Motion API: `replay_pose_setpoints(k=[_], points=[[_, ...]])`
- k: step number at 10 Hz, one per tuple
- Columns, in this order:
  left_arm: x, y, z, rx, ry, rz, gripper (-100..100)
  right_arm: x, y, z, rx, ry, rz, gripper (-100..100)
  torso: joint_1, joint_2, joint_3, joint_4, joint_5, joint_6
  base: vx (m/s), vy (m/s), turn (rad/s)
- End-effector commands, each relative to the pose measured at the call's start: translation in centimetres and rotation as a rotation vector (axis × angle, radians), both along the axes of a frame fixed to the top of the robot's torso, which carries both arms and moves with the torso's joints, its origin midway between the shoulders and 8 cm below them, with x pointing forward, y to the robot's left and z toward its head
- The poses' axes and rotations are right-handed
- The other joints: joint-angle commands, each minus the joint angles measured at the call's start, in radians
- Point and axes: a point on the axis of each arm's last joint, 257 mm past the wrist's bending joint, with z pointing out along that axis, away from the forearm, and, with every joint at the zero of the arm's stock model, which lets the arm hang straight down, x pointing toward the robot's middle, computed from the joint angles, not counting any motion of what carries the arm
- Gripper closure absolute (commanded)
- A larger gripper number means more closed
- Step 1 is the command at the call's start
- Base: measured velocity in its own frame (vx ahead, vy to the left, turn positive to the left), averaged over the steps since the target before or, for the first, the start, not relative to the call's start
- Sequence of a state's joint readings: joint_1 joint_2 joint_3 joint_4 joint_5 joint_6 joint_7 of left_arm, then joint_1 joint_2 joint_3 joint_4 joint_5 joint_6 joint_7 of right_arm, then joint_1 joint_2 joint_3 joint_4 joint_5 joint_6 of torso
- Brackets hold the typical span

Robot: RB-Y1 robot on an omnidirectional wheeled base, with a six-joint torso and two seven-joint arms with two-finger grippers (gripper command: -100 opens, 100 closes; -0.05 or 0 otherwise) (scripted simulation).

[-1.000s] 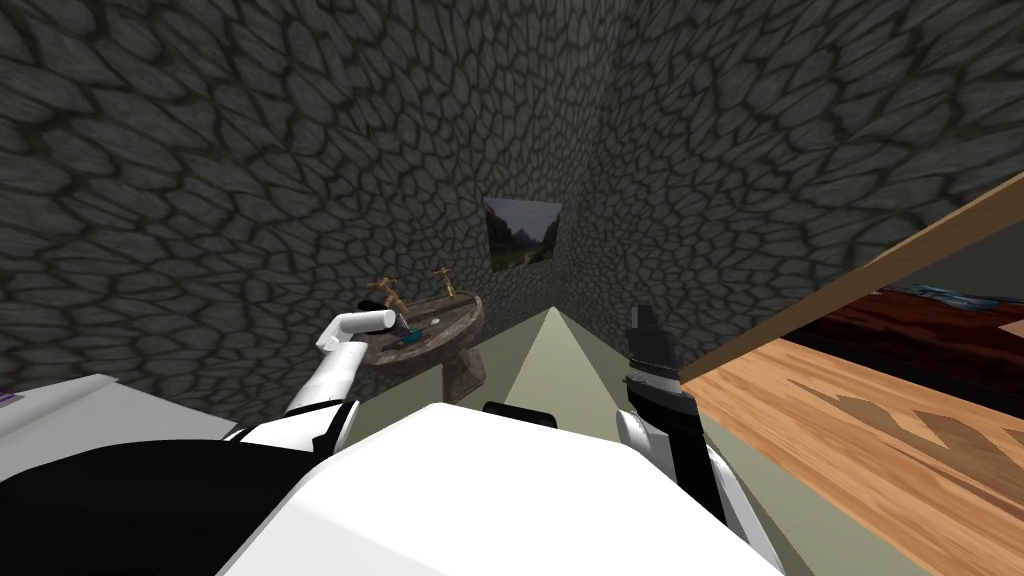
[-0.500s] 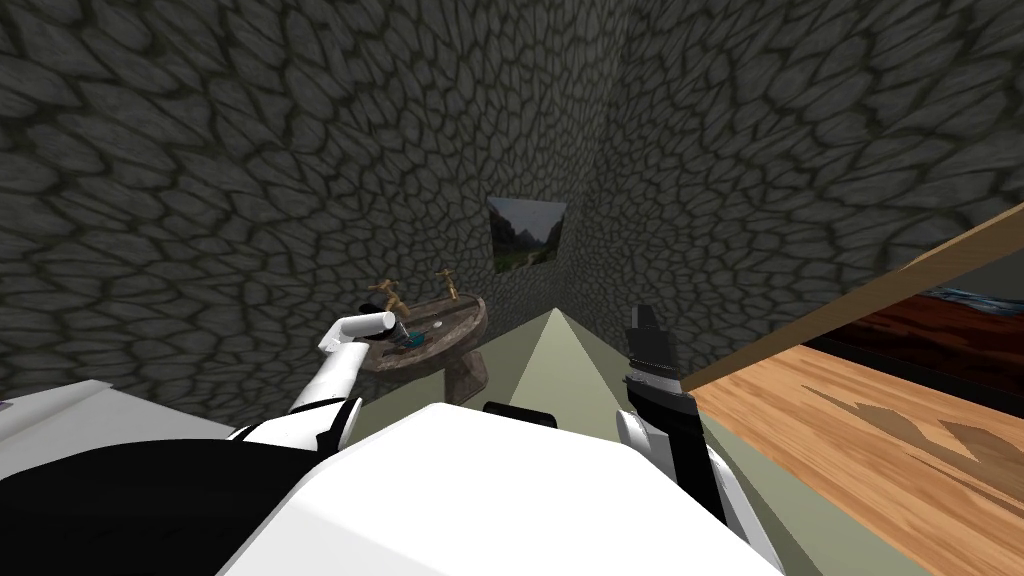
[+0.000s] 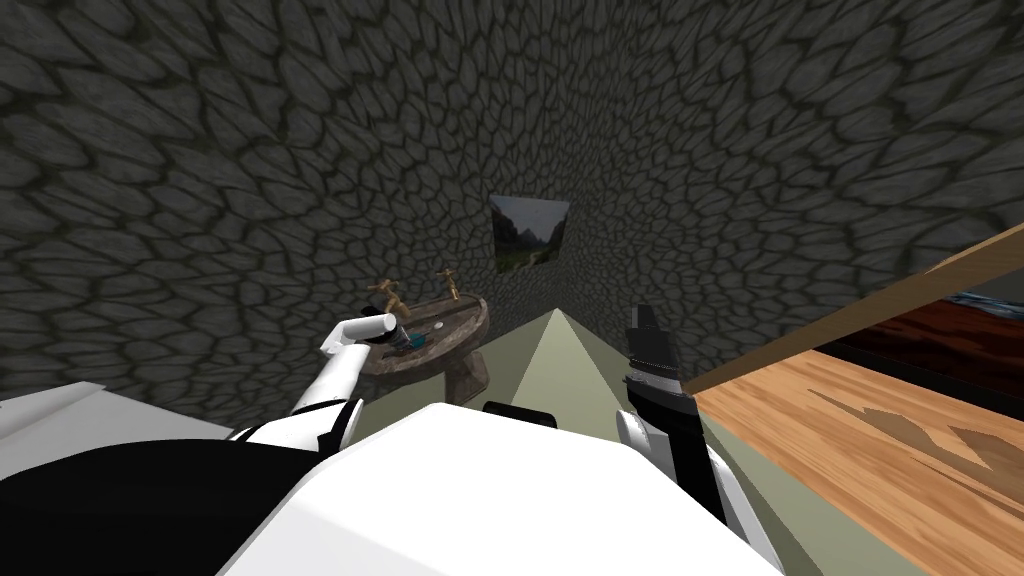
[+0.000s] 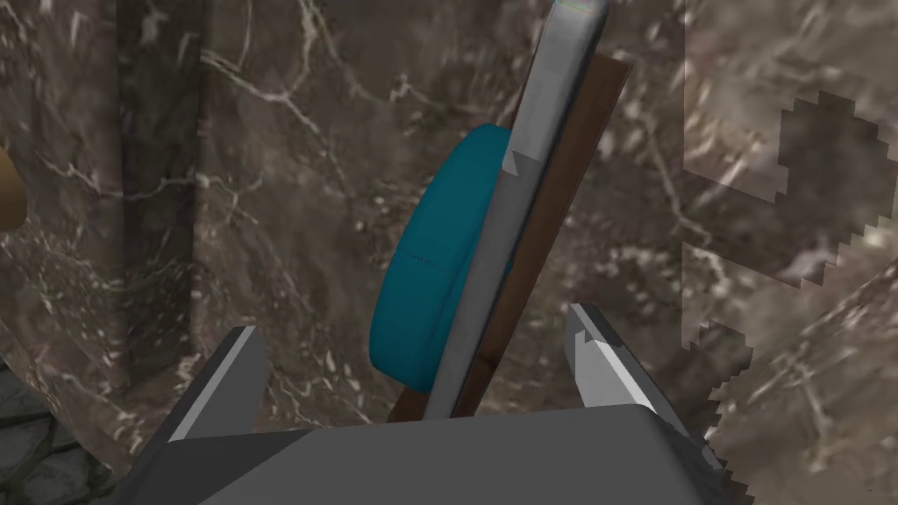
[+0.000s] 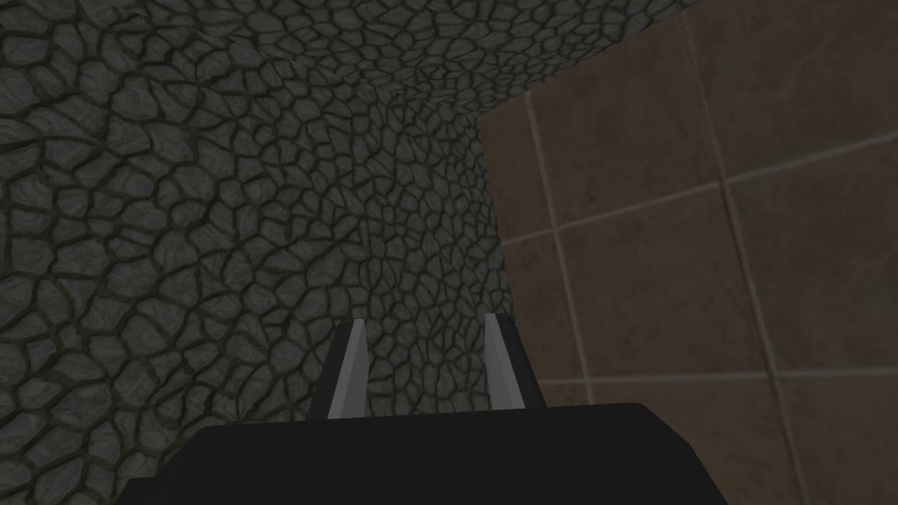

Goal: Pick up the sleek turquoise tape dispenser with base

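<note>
My head view has slid a little, which is my own shift. The turquoise tape dispenser point(image 3: 413, 340) lies where it was on the marbled basin point(image 3: 455, 328), toward its near left rim. My left gripper point(image 4: 412, 324) has sunk over it, jaws wide and astride its teal body and brown base. I judge closing comes next. My right gripper point(image 5: 425, 351) idles at my side, jaws narrow and empty.

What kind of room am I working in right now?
Most likely a bathroom: a veined brown pedestal sink with two brass-coloured taps stands against rough stone walls.
</note>
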State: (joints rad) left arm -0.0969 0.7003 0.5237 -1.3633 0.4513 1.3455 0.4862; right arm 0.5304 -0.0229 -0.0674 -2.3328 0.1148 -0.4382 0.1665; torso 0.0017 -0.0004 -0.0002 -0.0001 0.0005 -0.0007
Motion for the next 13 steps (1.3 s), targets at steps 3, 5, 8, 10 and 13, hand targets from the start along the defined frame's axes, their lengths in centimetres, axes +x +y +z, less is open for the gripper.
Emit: replay_pose_setpoints(k=[3, 5, 8, 10, 13], points=[[0.0, 0.0, -1.0, 0.002, 0.0, -0.001, -100, 0.0, 0.0, 0.0, 0.0, 0.0, 0.0, 0, 0.001, -0.001, 0.0, 0.0, 0.0, 0.0, 0.027, 0.023, 0.001], [0.0, -0.1, -1.1, 0.001, -0.001, -0.002, 100, 0.0, 0.0, 0.0, 0.0, 0.0, 0.0, 0, -0.001, 0.001, 0.0, 0.0, -0.001, 0.0, 0.0, 0.0, 0.0], [0.0, 0.0, -1.1, 0.003, -0.001, -0.003, 100, 0.0, 0.0, 0.0, 0.0, 0.0, 0.0, 0, -0.001, 0.001, 0.001, 0.0, 0.0, 0.0, 0.0, 0.0, 0.0], [0.0, 0.0, 0.0, 0.002, -0.002, -0.001, 100, 0.0, 0.0, 0.0, 0.0, 0.0, 0.0, 0, -0.001, 0.002, 0.001, 0.001, 0.0, 0.0, -0.01, -0.009, -0.003], [-0.1, 0.1, 0.1, 0.003, -0.003, -0.001, 0, 0.0, 0.0, 0.0, 0.0, 0.0, 0.0, 0, -0.003, 0.004, 0.002, 0.001, -0.001, 0.0, -0.02, -0.015, 0.0]])
